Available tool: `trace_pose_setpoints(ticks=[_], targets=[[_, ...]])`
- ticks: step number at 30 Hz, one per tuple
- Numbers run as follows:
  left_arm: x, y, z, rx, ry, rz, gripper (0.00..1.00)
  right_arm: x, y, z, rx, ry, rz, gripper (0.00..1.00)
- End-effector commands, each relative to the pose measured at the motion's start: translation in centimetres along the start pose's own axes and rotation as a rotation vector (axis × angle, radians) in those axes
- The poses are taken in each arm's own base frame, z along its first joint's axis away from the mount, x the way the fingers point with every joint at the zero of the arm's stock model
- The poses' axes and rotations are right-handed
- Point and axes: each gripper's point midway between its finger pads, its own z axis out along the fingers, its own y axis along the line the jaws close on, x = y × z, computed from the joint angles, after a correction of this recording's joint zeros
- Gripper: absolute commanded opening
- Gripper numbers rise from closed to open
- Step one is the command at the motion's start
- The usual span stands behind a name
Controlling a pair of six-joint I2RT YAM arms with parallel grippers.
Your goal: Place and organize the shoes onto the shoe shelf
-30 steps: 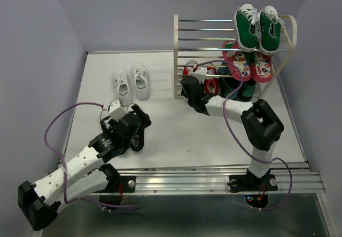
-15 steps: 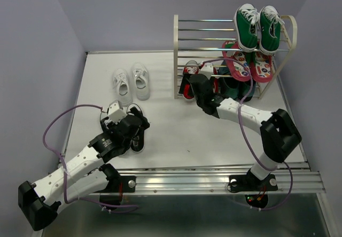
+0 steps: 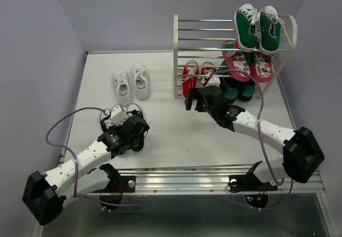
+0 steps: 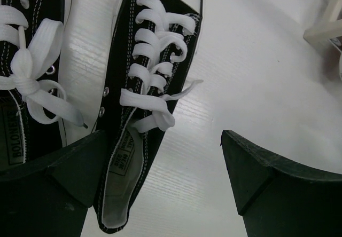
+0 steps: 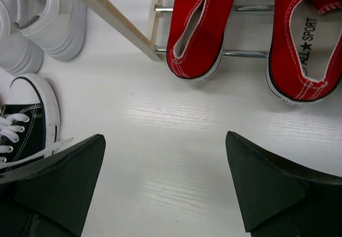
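Fingers [image 4: 48, 189] of the left gripper [image 4: 163, 138] stand wide apart above the black canvas lace-up sneakers with white soles [image 4: 155, 77]. The pair lies side by side on the white table [image 3: 176, 133], well apart from the cream-framed shoe shelf with shiny metal rods [image 3: 175, 50]. The right gripper [image 5: 164, 138], its jaws equally spread and empty, hovers before the red canvas sneakers with white laces [image 5: 195, 34], which sit on the lowest rods with heels overhanging. If they close here, the left fingers could pinch one black shoe or snag a loose lace. A brush from the right arm could tip the red pair off. All-white sneakers [image 3: 141, 81] wait on the table.
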Motion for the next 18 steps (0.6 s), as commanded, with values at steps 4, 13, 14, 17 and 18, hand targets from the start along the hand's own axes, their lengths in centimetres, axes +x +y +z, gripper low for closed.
trace_pose_setpoints(ticks=[4,13,14,17,18], targets=[[-0.4,1.8,3.2,-0.061,-0.041,-0.01,0.99,0.3,-0.8,-2.0,0.005,0.004,-0.003,1.0],[-0.5,-0.5,5.2,0.04,-0.013,0.052,0.55,0.1,-1.9,-2.7,0.041,-0.022,0.012,1.0],[-0.3,-0.4,5.3,0.038,-0.006,0.063,0.52,0.2,-2.0,-2.7,0.043,-0.021,0.014,1.0],[0.1,-0.4,5.6,0.034,0.009,0.085,0.32,0.3,-2.2,-3.0,0.043,-0.024,0.02,1.0],[0.2,-0.5,5.6,0.041,0.018,0.094,0.25,0.2,-2.3,-3.2,0.05,-0.03,0.019,1.0]])
